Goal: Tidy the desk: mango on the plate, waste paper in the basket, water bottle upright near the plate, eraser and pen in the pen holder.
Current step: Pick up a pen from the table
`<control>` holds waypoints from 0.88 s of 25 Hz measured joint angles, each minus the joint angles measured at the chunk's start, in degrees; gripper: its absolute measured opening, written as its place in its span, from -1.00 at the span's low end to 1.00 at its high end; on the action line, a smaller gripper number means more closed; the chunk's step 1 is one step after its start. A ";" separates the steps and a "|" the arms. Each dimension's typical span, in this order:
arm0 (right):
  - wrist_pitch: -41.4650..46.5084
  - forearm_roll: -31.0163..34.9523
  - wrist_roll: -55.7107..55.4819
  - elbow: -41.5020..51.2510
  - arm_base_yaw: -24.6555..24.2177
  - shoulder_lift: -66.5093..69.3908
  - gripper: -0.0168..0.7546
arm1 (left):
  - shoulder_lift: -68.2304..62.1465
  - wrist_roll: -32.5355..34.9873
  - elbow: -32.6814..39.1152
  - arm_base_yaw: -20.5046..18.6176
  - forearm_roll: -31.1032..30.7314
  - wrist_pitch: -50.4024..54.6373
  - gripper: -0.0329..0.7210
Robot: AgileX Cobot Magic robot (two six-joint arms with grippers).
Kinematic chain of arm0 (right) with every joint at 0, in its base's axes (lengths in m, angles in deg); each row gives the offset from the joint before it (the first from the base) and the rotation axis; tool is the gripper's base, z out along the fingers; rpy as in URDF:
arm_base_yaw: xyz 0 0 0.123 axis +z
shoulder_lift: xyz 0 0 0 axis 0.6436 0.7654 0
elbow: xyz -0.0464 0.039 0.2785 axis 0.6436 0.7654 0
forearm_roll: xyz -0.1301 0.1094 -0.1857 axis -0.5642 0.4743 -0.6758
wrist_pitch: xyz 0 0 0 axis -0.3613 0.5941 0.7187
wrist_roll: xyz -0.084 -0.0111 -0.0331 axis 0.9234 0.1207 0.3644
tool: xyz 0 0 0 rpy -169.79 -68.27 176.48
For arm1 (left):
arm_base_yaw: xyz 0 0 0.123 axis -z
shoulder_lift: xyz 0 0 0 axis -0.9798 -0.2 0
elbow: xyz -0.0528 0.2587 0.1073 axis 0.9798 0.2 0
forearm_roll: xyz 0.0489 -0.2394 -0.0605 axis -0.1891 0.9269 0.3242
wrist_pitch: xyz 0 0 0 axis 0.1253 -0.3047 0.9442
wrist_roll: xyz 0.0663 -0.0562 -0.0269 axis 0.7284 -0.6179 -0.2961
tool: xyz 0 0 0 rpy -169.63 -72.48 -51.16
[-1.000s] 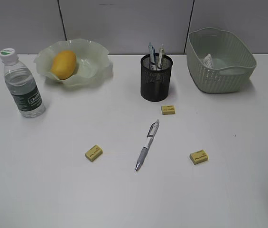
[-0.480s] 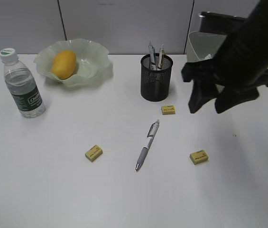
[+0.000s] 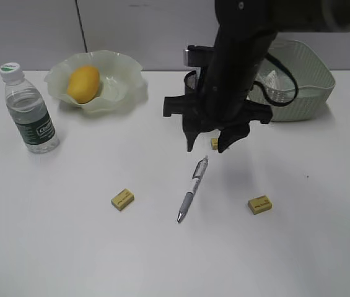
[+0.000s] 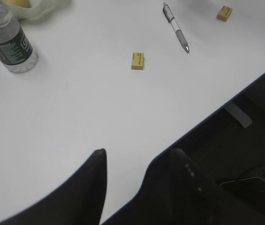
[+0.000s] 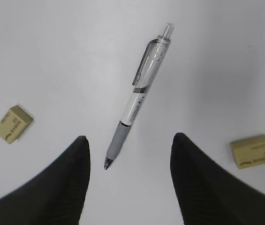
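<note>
A pen [image 3: 193, 189] lies on the white desk [image 3: 69, 247]; it also shows in the right wrist view [image 5: 139, 96]. My right gripper [image 3: 206, 147] is open and hovers over the pen's upper end, empty [image 5: 130, 137]. Three yellow erasers lie around: left [image 3: 122, 199], right [image 3: 259, 204], and one [image 3: 214, 143] between my fingers. The mango [image 3: 83, 83] sits in the plate [image 3: 125, 63]. The water bottle [image 3: 29, 111] stands upright left of the plate. The waste paper [image 3: 278, 79] lies in the basket [image 3: 305, 99]. The pen holder is mostly hidden behind my right arm. My left gripper [image 4: 139, 152] is open and empty.
The left wrist view shows the desk's front edge [image 4: 207, 123] with dark floor beyond, plus the bottle [image 4: 8, 42], an eraser [image 4: 138, 61] and the pen [image 4: 176, 28]. A grey wall stands behind the desk.
My right arm came in from the right, swept left past the basket, and now hangs over the pen in front of the pen holder. Nothing on the desk moved.
</note>
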 joint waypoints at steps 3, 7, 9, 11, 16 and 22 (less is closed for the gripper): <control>-1.30 -0.31 -3.58 -1.17 0.80 3.00 0.16 | 0.00 0.00 0.00 0.00 0.00 0.00 -0.04; -1.96 -0.68 -7.51 -1.29 1.40 6.81 0.07 | 0.00 0.00 0.00 0.00 0.00 0.00 -0.05; -2.09 -0.81 -8.66 -1.29 1.40 8.49 0.06 | 0.00 0.00 0.00 0.00 0.00 0.00 -0.05; -2.45 -0.93 -9.26 -1.29 1.40 9.76 0.04 | 0.00 0.00 0.00 0.00 0.00 0.00 -0.05; -4.27 -2.07 -11.48 -1.84 1.40 12.09 -0.01 | 0.00 0.00 0.00 0.00 0.00 0.00 -0.06; -5.27 -3.47 -13.77 -2.03 1.40 14.26 -0.15 | 0.00 0.00 0.00 0.00 0.00 0.00 -0.06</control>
